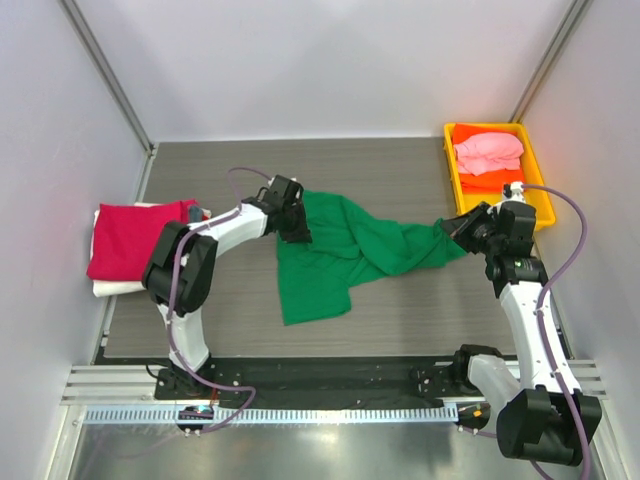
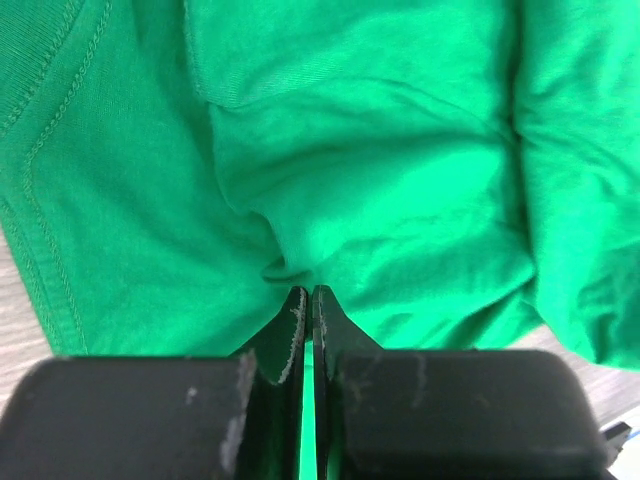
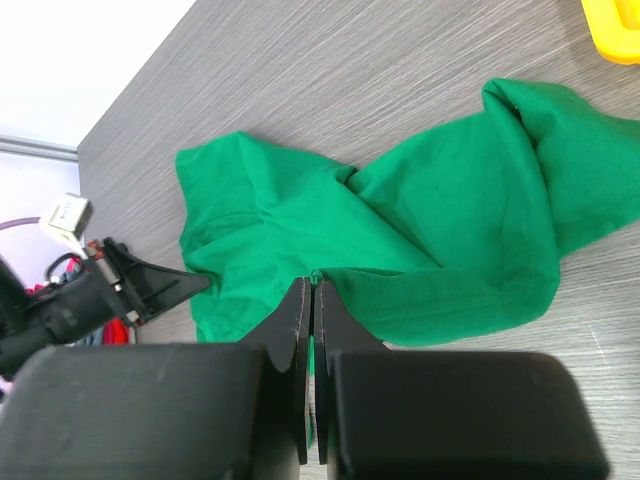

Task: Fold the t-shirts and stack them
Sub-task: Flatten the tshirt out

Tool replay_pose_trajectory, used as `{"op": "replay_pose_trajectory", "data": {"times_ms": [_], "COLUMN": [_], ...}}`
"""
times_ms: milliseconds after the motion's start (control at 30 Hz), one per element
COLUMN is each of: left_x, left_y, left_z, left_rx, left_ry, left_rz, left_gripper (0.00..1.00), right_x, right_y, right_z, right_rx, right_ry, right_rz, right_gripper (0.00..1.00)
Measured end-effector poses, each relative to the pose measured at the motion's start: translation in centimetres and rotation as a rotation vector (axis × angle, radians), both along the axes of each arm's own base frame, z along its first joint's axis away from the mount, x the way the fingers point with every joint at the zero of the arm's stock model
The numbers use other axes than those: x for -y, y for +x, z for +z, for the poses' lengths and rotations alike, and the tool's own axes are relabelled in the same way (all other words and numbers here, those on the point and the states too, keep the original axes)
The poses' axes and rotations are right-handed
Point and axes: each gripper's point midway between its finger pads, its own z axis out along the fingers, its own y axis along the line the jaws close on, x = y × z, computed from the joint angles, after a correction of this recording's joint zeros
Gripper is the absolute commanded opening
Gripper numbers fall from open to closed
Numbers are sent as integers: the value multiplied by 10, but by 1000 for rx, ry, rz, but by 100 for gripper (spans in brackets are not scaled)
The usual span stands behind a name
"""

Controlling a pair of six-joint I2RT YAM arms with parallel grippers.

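Grips the green t-shirt at both ends: left gripper pinched shut on a fold at the left edge, right gripper pinched shut on the right tip, close to the yellow tray. Lies bunched across the middle of the table, long axis running left to right between the two grips, one flap trailing toward the near edge. Bulks mostly toward the left gripper, with the folded crimson t-shirt well apart further left. Probably calls for drawing both ends apart to flatten the cloth before folding
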Motion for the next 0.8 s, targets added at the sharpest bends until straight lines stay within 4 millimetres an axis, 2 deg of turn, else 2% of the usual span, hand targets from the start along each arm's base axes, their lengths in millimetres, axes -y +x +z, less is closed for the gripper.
{"op": "replay_pose_trajectory", "data": {"times_ms": [167,267,333,433,500,567,633,700,800], "left_x": [-8,-28,-45,-72,-89,-103,-119,-134,-155], "left_y": [6,22,39,68,87,100,109,110,93], "left_z": [24,44,63,110,156,202,263,326,403], "left_rx": [35,51,74,145,220,305,411,530,687], "left_ry": [-34,-63,-83,-119,-158,-194,-235,-280,-325], "left_rz": [20,71,117,192,240,274,304,327,344], "left_gripper": [0,0,0,0,0,0,0,0,0], "right_x": [1,1,-1,-6,-8,-6,-4,-3,-4], "right_y": [7,16,25,51,77,103,128,137,133], "right_z": [-13,-28,-34,-16,15,58,117,168,237], "right_rx": [-38,-86,-122,-119,-73,-1,118,222,359], "right_ry": [6,7,-4,-20,-30,-41,-50,-53,-53], "right_rz": [-1,1,-1,17,22,17,10,6,2], "right_gripper": [1,1,1,1,1,1,1,1,1]}}
